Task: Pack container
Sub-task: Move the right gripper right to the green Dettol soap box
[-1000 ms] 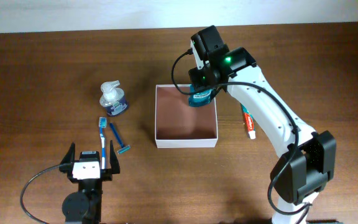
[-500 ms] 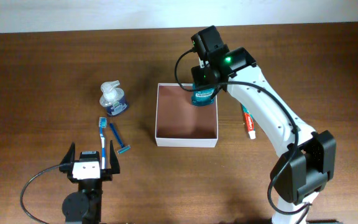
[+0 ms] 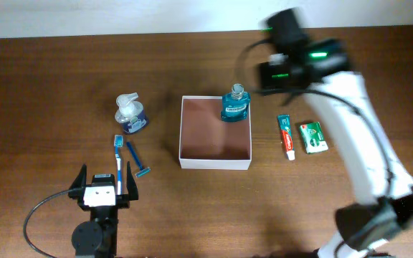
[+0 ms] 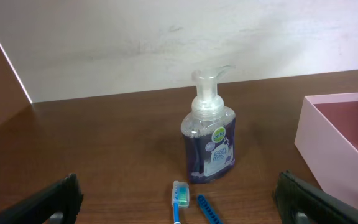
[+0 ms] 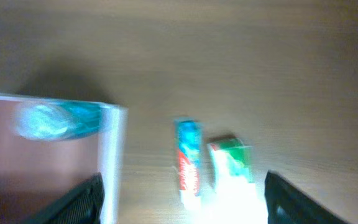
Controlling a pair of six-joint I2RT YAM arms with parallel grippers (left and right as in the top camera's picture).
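The container (image 3: 215, 163) is a shallow white box with a reddish-brown inside, at mid-table. A teal bottle (image 3: 235, 104) stands upright in its back right corner and shows blurred in the right wrist view (image 5: 58, 119). My right gripper (image 3: 278, 72) hangs open and motion-blurred to the right of the bottle, holding nothing (image 5: 188, 202). Below it lie a toothpaste tube (image 5: 188, 163) and a green packet (image 5: 232, 162). My left gripper (image 3: 106, 180) rests open at the front left (image 4: 179, 202), just in front of a blue toothbrush (image 4: 179, 198).
A foam soap pump bottle (image 3: 130, 115) stands left of the container, also in the left wrist view (image 4: 209, 140). The toothbrush (image 3: 119, 161) and a blue razor (image 3: 138, 161) lie in front of it. The toothpaste (image 3: 286, 136) and green packet (image 3: 312, 136) lie right of the container.
My right gripper opened and let go of the teal bottle, which now stands in the container's back right corner. The right arm swung up and to the right. The left arm has not moved.
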